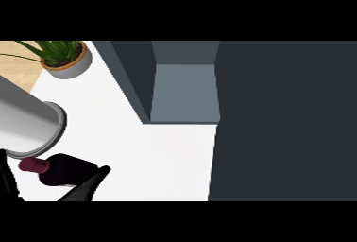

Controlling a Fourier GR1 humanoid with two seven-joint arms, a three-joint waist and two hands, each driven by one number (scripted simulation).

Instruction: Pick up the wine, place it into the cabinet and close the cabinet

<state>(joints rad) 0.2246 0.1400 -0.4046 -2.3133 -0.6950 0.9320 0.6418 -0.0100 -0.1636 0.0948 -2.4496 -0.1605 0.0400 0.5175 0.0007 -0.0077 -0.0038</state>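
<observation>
Gripping wine [59,170] w/ left hand [87,188], cabinet [182,90] open

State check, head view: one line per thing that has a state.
Dark wine bottle with maroon cap: on the white counter, black fingers either side of it.
Dark grey cabinet: open, inside bare.
Left hand: around the bottle, grip unclear.
Potted green plant: upright.

No words, labels, brands, numbers or signs are showing anywhere. The wine bottle [61,171] is showing only a plain dark body and a plain red cap, and the cabinet [182,90] above it is bearing no lettering.
</observation>
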